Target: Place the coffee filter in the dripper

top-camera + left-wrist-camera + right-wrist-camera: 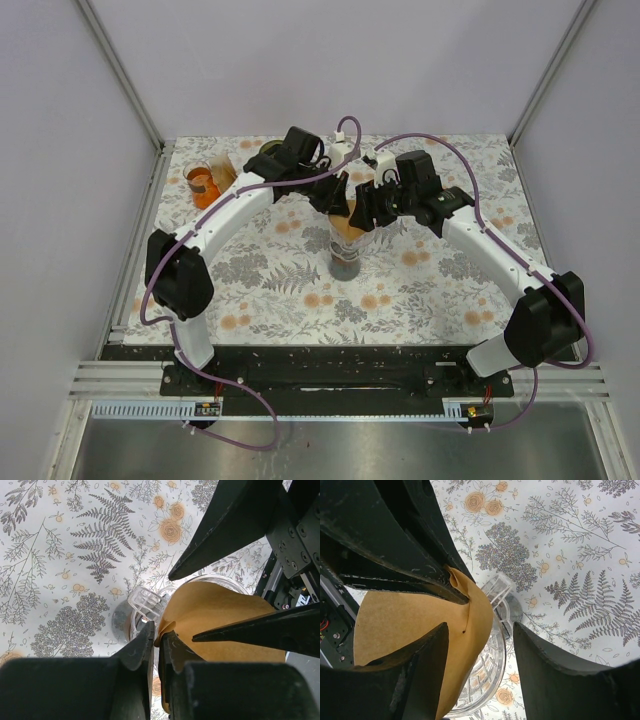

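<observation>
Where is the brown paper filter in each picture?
Top external: the coffee filter is near the centre, just above the middle.
Left wrist: the coffee filter is right of centre, in the lower half.
Right wrist: the coffee filter is left of centre.
Shared landmark: the dripper right under it.

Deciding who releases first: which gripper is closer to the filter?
Left. The left gripper pinches the edge of the coffee filter; the right gripper stands open around it, above the dripper.
</observation>
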